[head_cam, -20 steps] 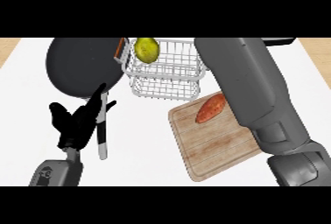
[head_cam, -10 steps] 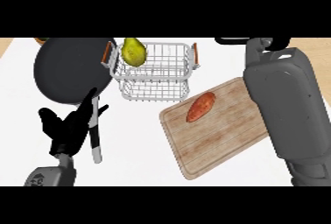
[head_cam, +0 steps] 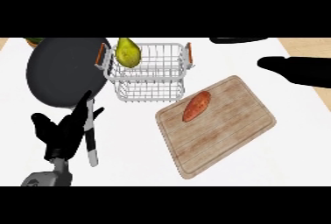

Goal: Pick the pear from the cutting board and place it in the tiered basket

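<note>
Left hand matte black on grey forearm; right hand black.

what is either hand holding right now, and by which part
Nothing is held. The left hand rests open at lower left, fingers up. The right hand at the right edge grips nothing visible. The pear sits at the tiered basket rim, untouched.

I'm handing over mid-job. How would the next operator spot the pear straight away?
Find the white wire tiered basket at the counter's far middle, between the dark pan and the wooden cutting board. The pear sits at the basket's upper left corner. It is yellow-green and teardrop-shaped, unlike the orange sweet potato on the board.
</note>
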